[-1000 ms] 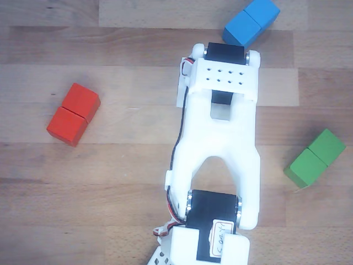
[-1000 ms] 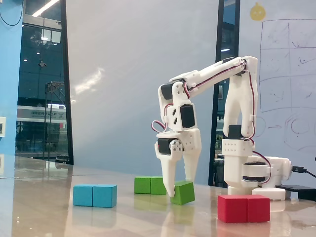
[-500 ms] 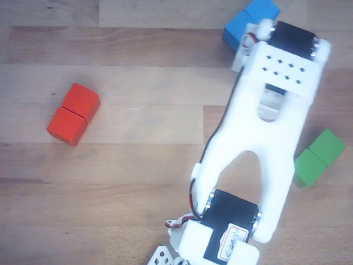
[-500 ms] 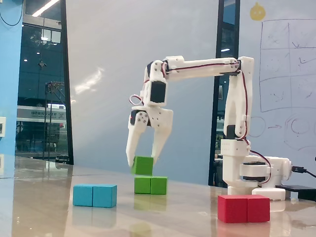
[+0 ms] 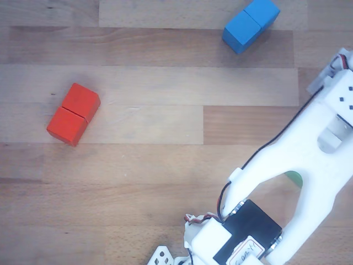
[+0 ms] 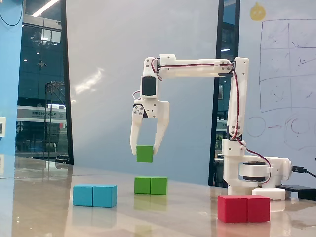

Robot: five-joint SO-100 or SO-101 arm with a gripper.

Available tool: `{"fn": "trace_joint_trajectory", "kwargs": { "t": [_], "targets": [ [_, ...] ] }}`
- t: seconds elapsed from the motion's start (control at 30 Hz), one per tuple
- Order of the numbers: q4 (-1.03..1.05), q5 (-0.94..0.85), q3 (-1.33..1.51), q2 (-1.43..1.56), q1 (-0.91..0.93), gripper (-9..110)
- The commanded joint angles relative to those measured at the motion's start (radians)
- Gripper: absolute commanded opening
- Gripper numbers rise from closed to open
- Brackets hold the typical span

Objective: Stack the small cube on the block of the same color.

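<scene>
In the fixed view my gripper (image 6: 145,147) points straight down and is shut on the small green cube (image 6: 144,153). It holds the cube in the air, a clear gap above the green double block (image 6: 151,185), over the block's left half. The block lies flat on the table with a seam across its middle. In the other view the white arm (image 5: 309,165) covers both. Only a sliver of green (image 5: 295,178) shows under the arm, and I cannot tell which green thing it is.
A blue double block (image 6: 95,195) (image 5: 251,25) lies left of the green block in the fixed view. A red double block (image 6: 244,208) (image 5: 73,114) lies at the front right there. The arm's base (image 6: 247,175) stands at the right.
</scene>
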State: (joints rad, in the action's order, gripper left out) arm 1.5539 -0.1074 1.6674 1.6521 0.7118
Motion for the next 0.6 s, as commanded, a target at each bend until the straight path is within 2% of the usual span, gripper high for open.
{"fn": "trace_joint_trajectory", "kwargs": {
  "t": [0.0,0.57],
  "targets": [
    [0.005,-0.011,-0.100,-0.012,0.052,3],
    [-0.006,-0.011,-0.100,-0.140,0.115,3]
  ]
}}
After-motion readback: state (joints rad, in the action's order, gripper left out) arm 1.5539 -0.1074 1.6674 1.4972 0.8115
